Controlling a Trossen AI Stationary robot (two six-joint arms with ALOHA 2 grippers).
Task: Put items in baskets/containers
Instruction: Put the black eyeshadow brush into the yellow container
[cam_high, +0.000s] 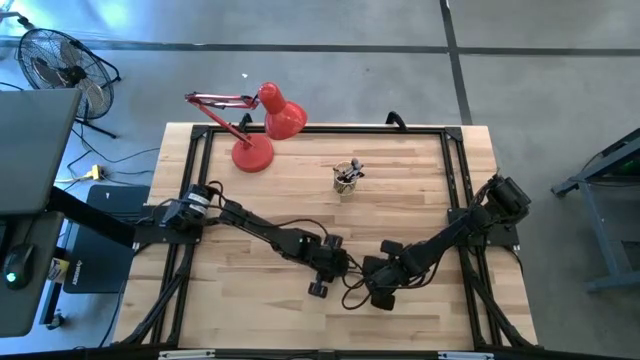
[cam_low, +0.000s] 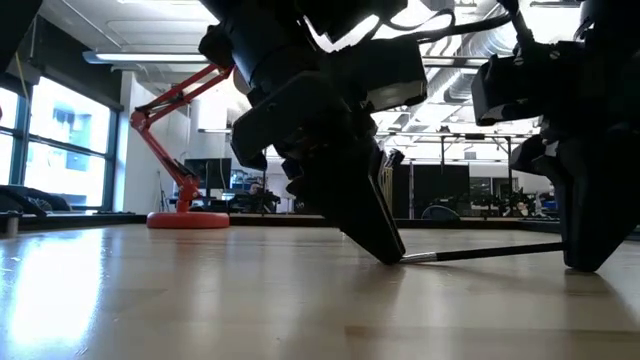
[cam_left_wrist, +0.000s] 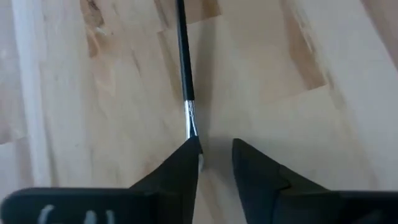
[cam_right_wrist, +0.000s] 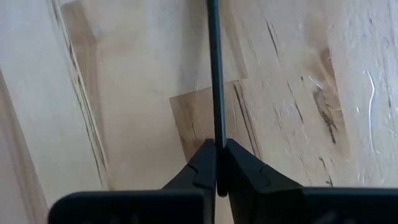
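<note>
Brush (cam_low: 480, 253), thin, stiff and light, lies low over the counter (cam_high: 420, 200) between both arms, pinched on its dark handle by the right end effector (cam_right_wrist: 217, 163) while the left end effector (cam_left_wrist: 214, 155) stands parted around its metal ferrule, where slipping is judged likely.

Overhead camera looks straight down on the pale wooden tabletop (cam_high: 400, 200); low camera sights level across it; both wrist cameras view its planks closely.
</note>
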